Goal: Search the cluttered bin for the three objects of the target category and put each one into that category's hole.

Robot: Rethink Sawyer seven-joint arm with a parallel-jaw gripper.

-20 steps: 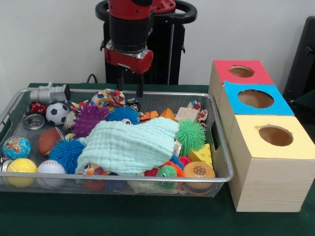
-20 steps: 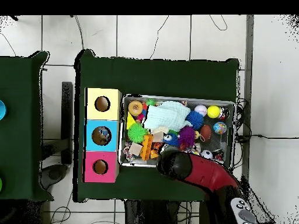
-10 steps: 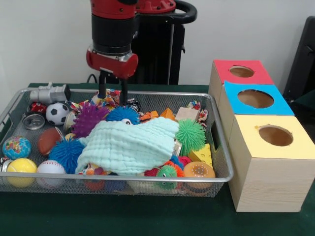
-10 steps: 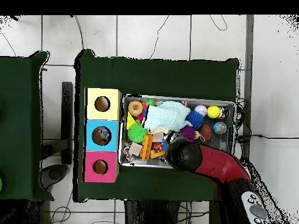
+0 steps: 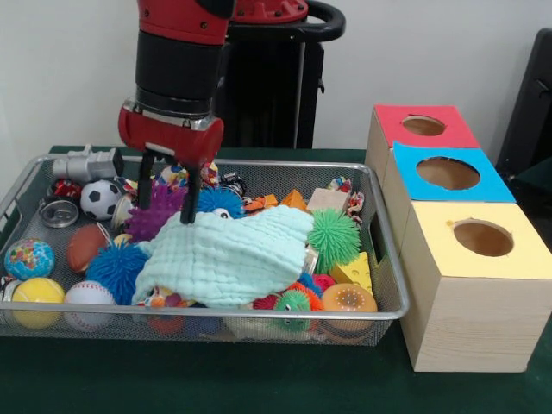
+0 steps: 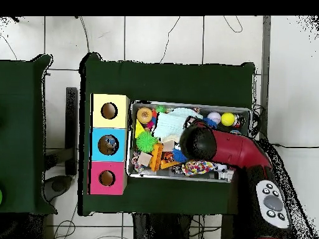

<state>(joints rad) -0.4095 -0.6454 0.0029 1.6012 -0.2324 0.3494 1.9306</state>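
While toys fill the bin [image 5: 379, 250], fingers [image 5: 187, 200] straddle a purple spiky ball [image 5: 159, 210].

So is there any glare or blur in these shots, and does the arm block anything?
Front view: even, soft light with no strong glare; the hand and the mint cloth look sharp, and shadows under the bin are faint. Overhead view: the red arm hides the near right part of the bin, so the hand is not seen there.

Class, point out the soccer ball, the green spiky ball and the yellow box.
soccer ball [image 5: 100, 198], front view, its middle
green spiky ball [image 5: 334, 236], front view, its middle
yellow box [image 5: 440, 246], front view, its bare top
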